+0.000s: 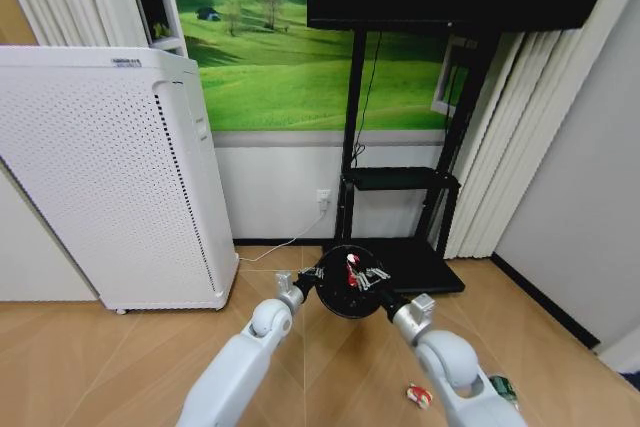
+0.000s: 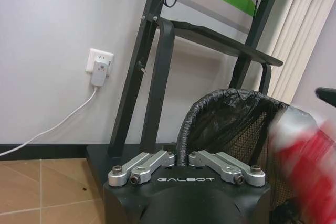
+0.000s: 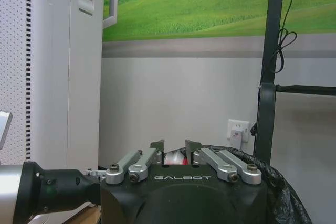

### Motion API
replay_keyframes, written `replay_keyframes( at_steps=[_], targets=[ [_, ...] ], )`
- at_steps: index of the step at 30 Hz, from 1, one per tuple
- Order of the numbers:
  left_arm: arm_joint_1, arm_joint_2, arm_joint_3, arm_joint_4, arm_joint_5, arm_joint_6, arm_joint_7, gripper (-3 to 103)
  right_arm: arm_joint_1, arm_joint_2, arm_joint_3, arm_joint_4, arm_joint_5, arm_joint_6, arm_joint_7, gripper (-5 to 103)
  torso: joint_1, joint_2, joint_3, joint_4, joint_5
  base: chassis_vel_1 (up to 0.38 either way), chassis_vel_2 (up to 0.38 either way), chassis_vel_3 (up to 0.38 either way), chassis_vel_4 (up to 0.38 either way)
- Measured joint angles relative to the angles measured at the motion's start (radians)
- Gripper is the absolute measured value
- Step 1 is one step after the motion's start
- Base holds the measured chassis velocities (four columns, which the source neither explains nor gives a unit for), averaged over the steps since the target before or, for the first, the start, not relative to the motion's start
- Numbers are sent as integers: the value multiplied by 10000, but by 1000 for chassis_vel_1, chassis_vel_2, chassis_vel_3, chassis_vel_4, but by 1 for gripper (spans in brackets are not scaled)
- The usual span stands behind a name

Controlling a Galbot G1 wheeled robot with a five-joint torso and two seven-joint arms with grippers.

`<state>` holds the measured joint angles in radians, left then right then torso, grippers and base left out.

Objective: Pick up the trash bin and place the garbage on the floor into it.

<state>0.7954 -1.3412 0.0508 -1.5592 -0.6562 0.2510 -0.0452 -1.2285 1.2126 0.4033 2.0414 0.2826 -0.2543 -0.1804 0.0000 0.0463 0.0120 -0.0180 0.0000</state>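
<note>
Head view takes in the white perforated appliance [image 1: 110, 177] standing at the left on the floor [image 1: 120, 357], a tan chevron parquet, with the black TV stand [image 1: 400, 187] against the wall beyond and its flat base resting on the boards. Both white arms reach forward from the bottom edge and meet at the trash bin [image 1: 350, 282], a small black round wastebasket held up off the floor in front of the stand's base. The left gripper [image 1: 306, 275] is at the bin's left rim; in the left wrist view its fingers are drawn together on the bin's lined rim [image 2: 185, 129], the black liner bunched over the mesh wall. The right gripper [image 1: 372, 275] hangs over the bin's mouth, its jaws opening to let a red-and-white wrapper [image 1: 352, 271] drop; the right wrist view shows that wrapper [image 3: 175, 157] let go, seen through the gap between the dark fingertips, just above the bin's liner. The same wrapper appears as a red and white blur in the left wrist view, beside the bin. Down on the floor near the right arm lie a small red-and-white scrap [image 1: 419, 396] and, a little further right, a little green bottle [image 1: 503, 387], near each other but not touching.
</note>
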Motion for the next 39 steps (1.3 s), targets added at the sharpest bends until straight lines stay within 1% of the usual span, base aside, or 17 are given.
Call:
replay_keyframes(
  at_steps=[1, 2, 3, 4, 5, 9, 10, 11, 12, 13, 16, 17, 18, 22, 27, 33, 39],
  targets=[
    [32, -6, -30, -28, 16, -1, 0, 6, 37, 3, -25, 1, -6, -31, 45, 28, 0, 0, 0, 0, 0, 0, 0, 0, 0],
    [32, -6, -30, -28, 16, -1, 0, 6, 37, 3, -25, 1, -6, -31, 45, 28, 0, 0, 0, 0, 0, 0, 0, 0, 0],
    [51, -7, -49, -46, 23, -3, 2, 6, 53, 3, -34, 8, -6, -47, 70, 34, 0, 1, 0, 0, 0, 0, 0, 0, 0],
    [176, -14, -207, -123, 92, -10, 19, 6, 109, -22, -11, 146, 58, -169, 209, 51, 0, 1, 0, 0, 0, 0, 0, 0, 0],
    [176, -14, -207, -123, 92, -10, 19, 6, 109, -22, -11, 146, 58, -169, 209, 51, 0, 1, 0, 0, 0, 0, 0, 0, 0],
    [566, 243, -513, -431, 240, -36, 29, 6, 178, 125, 792, 394, 768, -300, 1187, 72, 0, 1, 0, -2, -1, 0, 0, 0, 0],
    [566, 243, -513, -431, 240, -36, 29, 6, 178, 125, 792, 394, 768, -300, 1187, 72, 0, 1, 0, -2, -1, 0, 0, 0, 0],
    [709, 364, -649, -545, 267, -36, 29, 6, 198, 129, 1047, 416, 915, -379, 1485, 78, 0, 1, 0, -2, -1, 0, 0, 0, 0],
    [870, 494, -829, -675, 317, -36, 29, 6, 200, 124, 1400, 403, 1072, -468, 1882, 78, 0, 0, 0, 0, -1, 0, 0, 0, 0],
    [870, 494, -829, -675, 317, -36, 29, 6, 200, 124, 1400, 403, 1072, -468, 1882, 78, 0, 0, 0, 0, -1, 0, 0, 0, 0],
    [1341, 907, -1408, -1182, 292, 5, 23, 6, -48, 64, 2403, -21, 1313, -534, 2349, 93, 0, 0, 0, 0, -2, 0, 0, 0, 0],
    [1341, 907, -1408, -1182, 292, 5, 23, 6, -48, 64, 2403, -21, 1313, -534, 2349, 93, 0, 0, 0, 0, -2, 0, 0, 0, 0],
    [1450, 1090, -1601, -1343, 254, 25, 24, 6, -214, 10, 2675, -192, 1375, -478, 2345, 97, 0, 0, 0, -1, -1, 0, 0, 0, 0],
    [1756, 1640, -2320, -1852, 78, 83, 27, 6, -964, -139, 3092, -638, 1554, -241, 2119, 100, 0, 0, -1, -2, 0, 0, 0, 0, 0],
    [2094, 2033, -3022, -2518, -209, 169, 4, 6, -1584, -81, 2742, -1092, 1617, 326, 1902, 100, 0, 1, -1, 0, -1, 0, 0, 0, 0],
    [2402, 2141, -3374, -2813, -233, 181, 8, 6, -1612, 141, 2534, -1393, 1376, 536, 1800, 100, 0, 0, 1, 1, -3, 5, -38, -1, 28],
    [2543, 2115, -3500, -2916, -232, 181, 17, 6, -1605, 161, 2468, -1497, 1261, 697, 1716, 100, 0, 0, 0, 1, -4, 19, -208, 1, 231]
  ],
)
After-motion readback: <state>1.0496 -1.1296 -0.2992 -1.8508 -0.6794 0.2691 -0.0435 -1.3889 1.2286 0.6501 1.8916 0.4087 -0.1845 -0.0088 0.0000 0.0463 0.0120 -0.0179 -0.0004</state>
